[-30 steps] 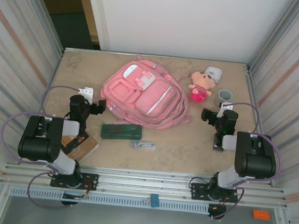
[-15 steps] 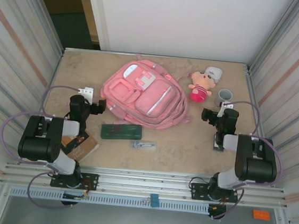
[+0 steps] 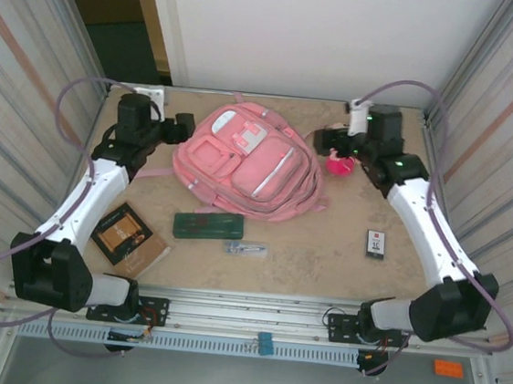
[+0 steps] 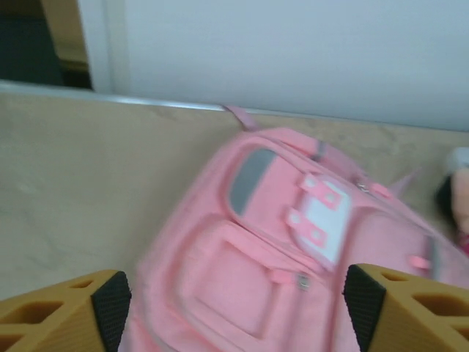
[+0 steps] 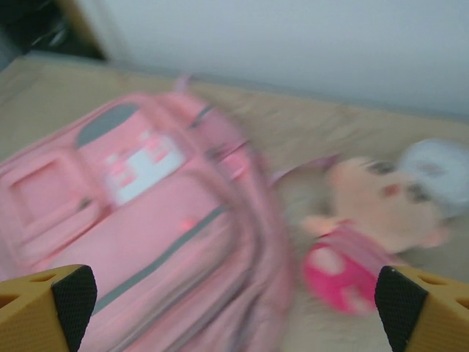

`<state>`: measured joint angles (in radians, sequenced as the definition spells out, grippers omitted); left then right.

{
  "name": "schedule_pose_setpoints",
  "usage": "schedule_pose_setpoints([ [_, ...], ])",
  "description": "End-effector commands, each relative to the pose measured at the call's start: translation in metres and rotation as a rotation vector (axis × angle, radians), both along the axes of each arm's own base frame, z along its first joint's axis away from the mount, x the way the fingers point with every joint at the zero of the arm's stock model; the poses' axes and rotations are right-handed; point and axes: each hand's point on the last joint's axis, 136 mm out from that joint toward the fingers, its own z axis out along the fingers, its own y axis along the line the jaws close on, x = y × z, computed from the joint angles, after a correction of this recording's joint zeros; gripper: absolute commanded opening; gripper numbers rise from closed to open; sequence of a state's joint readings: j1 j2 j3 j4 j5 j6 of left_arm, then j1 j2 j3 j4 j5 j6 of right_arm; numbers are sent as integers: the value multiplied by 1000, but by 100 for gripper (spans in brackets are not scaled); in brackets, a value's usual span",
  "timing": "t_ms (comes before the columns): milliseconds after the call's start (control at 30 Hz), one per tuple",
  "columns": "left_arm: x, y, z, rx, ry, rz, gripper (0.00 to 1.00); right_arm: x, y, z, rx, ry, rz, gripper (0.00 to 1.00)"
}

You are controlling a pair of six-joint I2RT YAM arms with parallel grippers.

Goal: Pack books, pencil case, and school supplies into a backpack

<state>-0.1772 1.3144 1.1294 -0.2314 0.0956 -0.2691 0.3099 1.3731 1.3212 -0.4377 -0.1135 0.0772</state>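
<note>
Objects on the table (image 3: 341, 256) number eight: one backpack (image 3: 246, 163), one book (image 3: 128, 235), one pencil case (image 3: 207, 224), one pen (image 3: 244, 248), one plush doll (image 5: 374, 220), one small card (image 3: 376, 244), one grey cup and one white container. We also count two grippers.

We see the backpack lying flat, front up, at the far middle of the table. It is soft pink fabric with rounded corners, pale zipped pockets, a white panel and a grey patch near its top. The pencil case is a long, flat, dark green rectangle just beside the backpack's near edge. The pen is slim, clear and silvery, and lies just beside the case on its near side. The book is a flat brown-tan square with a pale label, near the table's left front corner. The card is a small black-and-white rectangle, well apart from the rest on the right. The doll is plump and fuzzy, with a round pale face and a bright pink body, and sits just right of the backpack.

We find the left gripper (image 3: 185, 129) just beside the backpack's upper left edge, its black pads (image 4: 111, 301) spread wide with nothing between them. The right gripper (image 3: 321, 141) hangs between the backpack's upper right corner and the doll, its pads (image 5: 73, 297) likewise wide apart and empty.
</note>
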Motion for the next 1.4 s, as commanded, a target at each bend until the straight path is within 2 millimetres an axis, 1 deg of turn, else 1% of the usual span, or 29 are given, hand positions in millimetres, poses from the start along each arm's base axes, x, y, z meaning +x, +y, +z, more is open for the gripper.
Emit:
schedule_pose_setpoints([
  [0, -57, -29, -82, -88, 385, 9, 78, -25, 40, -79, 38, 344, 70, 99],
  [33, -60, -34, -90, -106, 402, 14, 77, -24, 49, -92, 43, 386, 73, 99],
  [67, -62, -41, -100, -153, 425, 14, 75, -22, 56, -104, 57, 425, 70, 96],
  [100, -64, -51, -109, -197, 439, -14, 71, -21, 61, -118, 64, 454, 71, 88],
  [133, -66, -56, -117, -222, 457, -24, 69, -21, 63, -129, 63, 475, 66, 84],
  [167, -69, -57, -128, -232, 482, -11, 69, -21, 64, -141, 60, 499, 55, 81],
  [233, -70, -61, -145, -252, 519, -4, 69, -24, 58, -165, 42, 543, 20, 76],
  [333, -68, -69, -163, -255, 557, -23, 67, -37, 51, -196, 40, 597, -28, 72],
  [400, -63, -73, -172, -244, 568, -36, 66, -51, 51, -211, 57, 642, -32, 69],
  [467, -56, -79, -178, -245, 571, -47, 65, -66, 50, -223, 56, 674, -41, 69],
  [600, -40, -88, -187, -243, 576, -62, 62, -90, 58, -234, 72, 696, -50, 66],
  [733, -24, -99, -191, -244, 569, -92, 60, -110, 72, -235, 112, 690, -78, 64],
  [800, -16, -105, -193, -245, 571, -108, 57, -119, 80, -235, 125, 685, -89, 63],
  [867, -6, -109, -195, -245, 568, -115, 56, -127, 91, -234, 127, 676, -89, 63],
  [933, 1, -114, -196, -253, 561, -127, 56, -132, 101, -231, 122, 656, -95, 62],
  [1133, 16, -130, -202, -248, 558, -168, 53, -143, 142, -224, 175, 633, -72, 61],
  [1267, 18, -131, -203, -247, 555, -169, 53, -151, 162, -223, 172, 629, -42, 61],
  [1367, 16, -127, -198, -235, 541, -159, 54, -154, 177, -220, 181, 618, -2, 61],
])
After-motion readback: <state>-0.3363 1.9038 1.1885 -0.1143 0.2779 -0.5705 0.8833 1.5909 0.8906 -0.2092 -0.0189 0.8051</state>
